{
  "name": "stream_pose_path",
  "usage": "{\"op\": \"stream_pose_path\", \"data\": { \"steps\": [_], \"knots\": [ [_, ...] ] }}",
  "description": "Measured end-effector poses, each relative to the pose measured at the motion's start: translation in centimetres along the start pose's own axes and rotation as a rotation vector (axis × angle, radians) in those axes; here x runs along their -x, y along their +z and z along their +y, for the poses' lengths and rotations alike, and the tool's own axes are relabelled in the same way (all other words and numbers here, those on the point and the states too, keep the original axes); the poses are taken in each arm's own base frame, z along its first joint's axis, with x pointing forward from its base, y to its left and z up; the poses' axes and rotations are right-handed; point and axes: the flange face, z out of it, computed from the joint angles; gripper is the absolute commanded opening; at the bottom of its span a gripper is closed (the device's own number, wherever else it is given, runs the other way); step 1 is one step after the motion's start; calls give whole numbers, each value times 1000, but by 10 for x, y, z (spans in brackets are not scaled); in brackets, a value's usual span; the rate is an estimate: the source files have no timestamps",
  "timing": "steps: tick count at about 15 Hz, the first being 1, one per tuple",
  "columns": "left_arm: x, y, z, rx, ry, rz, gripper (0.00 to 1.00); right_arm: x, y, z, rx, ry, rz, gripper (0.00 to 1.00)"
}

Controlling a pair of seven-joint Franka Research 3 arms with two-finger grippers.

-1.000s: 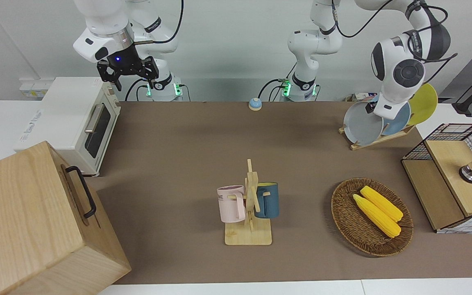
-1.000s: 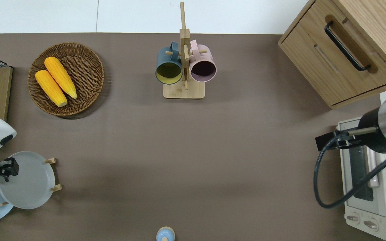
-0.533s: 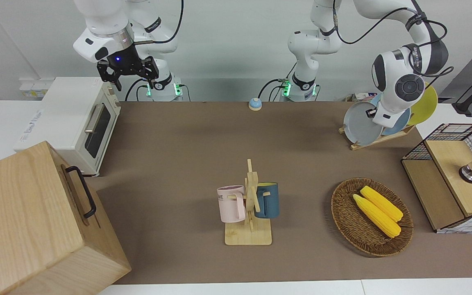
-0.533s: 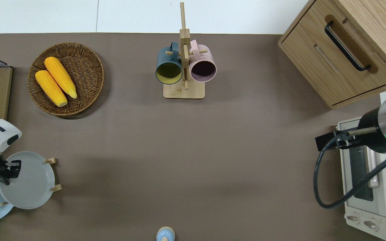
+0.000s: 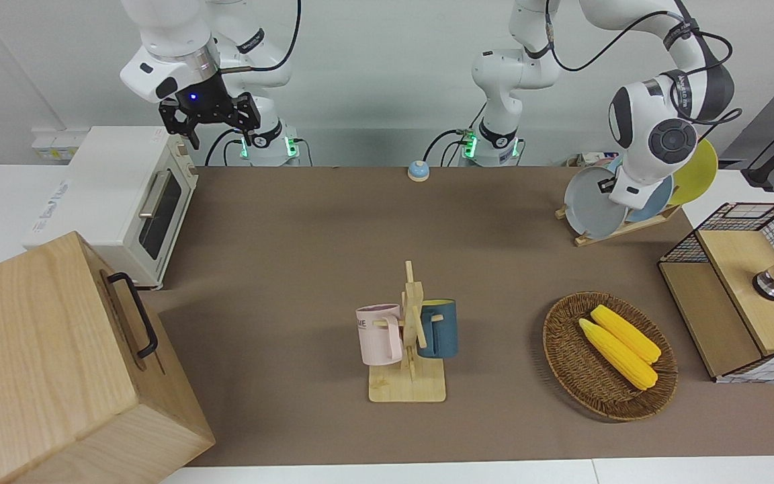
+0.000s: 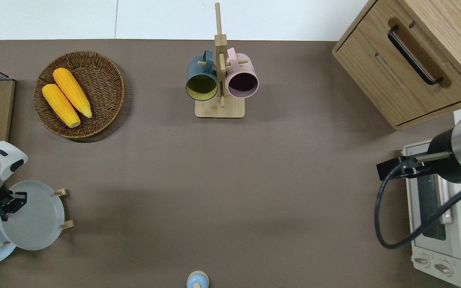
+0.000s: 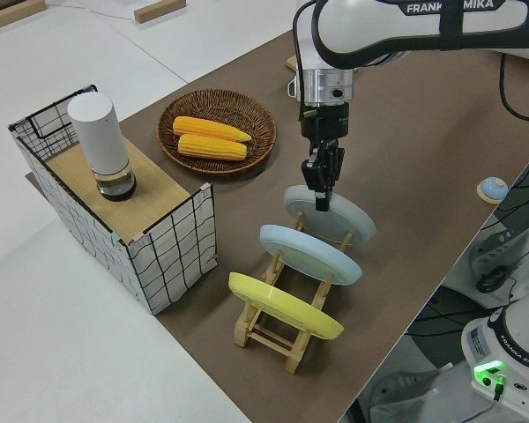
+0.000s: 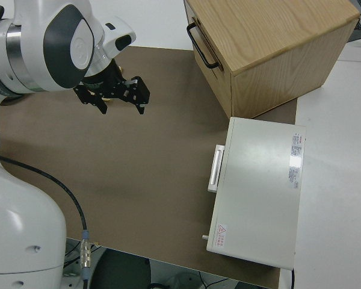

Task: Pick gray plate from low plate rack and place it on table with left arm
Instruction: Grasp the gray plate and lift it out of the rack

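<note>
Table (image 5: 306, 228) | gray plate (image 7: 344, 220) racked | left hand (image 7: 321, 196) at its top rim

The gray plate (image 7: 330, 214) was a plain pale gray with a faint bluish tint, the plate beside it (image 7: 310, 253) a stronger sky blue, and the last plate (image 7: 285, 306) yellow, all in the light-wood low plate rack (image 7: 273, 330). The counter (image 5: 293, 255) was matte brown. The left claw (image 7: 322, 181) was black on a white arm. Two corn cobs (image 5: 619, 345) were bright yellow in a dark brown woven basket (image 5: 565, 356). One mug (image 5: 379, 334) was pink, the other (image 5: 438, 328) dark blue.
</note>
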Motion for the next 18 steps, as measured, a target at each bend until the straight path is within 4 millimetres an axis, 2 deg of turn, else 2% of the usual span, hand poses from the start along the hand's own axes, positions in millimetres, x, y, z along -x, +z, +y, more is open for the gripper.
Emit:
{"op": "stream_pose_path", "data": {
  "steps": [2,6,11,18],
  "knots": [
    [1,-9,-3,2,-5,17,0,0,0,0,0,0,0,990],
    [11,-44,-10,0,-21,43,0,0,0,0,0,0,0,987],
    [27,-77,-4,8,-12,57,0,0,0,0,0,0,0,990],
    [41,-101,50,378,78,53,0,0,0,0,0,0,0,990]
  ]
}}
